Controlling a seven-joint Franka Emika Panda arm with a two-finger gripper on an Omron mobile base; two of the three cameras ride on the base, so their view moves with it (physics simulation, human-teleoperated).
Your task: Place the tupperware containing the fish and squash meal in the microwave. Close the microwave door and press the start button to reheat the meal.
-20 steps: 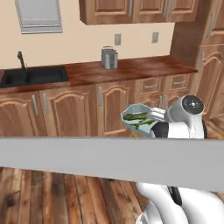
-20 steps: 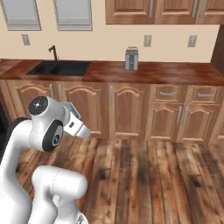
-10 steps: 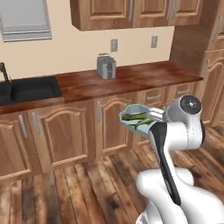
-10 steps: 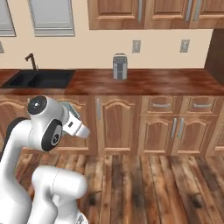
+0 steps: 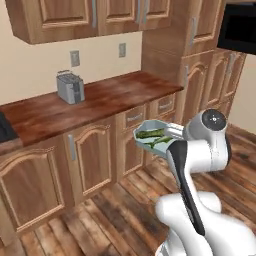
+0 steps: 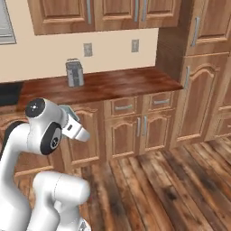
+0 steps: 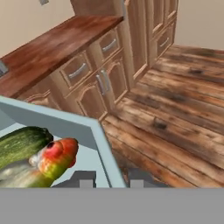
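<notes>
Comparing the three views gives different parts of the scene. From the left base view, the tupperware (image 5: 154, 137) sits in mid-air at the end of the white arm, near the centre of the frame, in front of the lower cabinet doors (image 5: 85, 162) and below the level of the wooden countertop (image 5: 95, 102); the fish and squash meal (image 5: 152, 136) appears there as long dark-green strips lying inside the pale container. A black corner of the microwave (image 5: 240, 27) is visible at 1 o'clock of that view, well apart from the container and higher than it. A grey toaster (image 5: 70, 86) stands on the countertop at 10 o'clock. From the right base view, the arm's wrist and hand block most of the container, so only a pale edge of the tupperware (image 6: 67, 112) shows behind the wrist; the toaster (image 6: 74, 73) and two wall outlets (image 6: 88, 49) are clear. The hand view adds close detail: the container's faceted rim crosses the frame, and inside lie a green strip and an orange-red piece touching it at 8 o'clock. The gripper (image 7: 111, 181) pinches the tupperware wall, one dark fingertip on each side of the rim. Wooden floorboards (image 7: 175, 113) lie beyond.
</notes>
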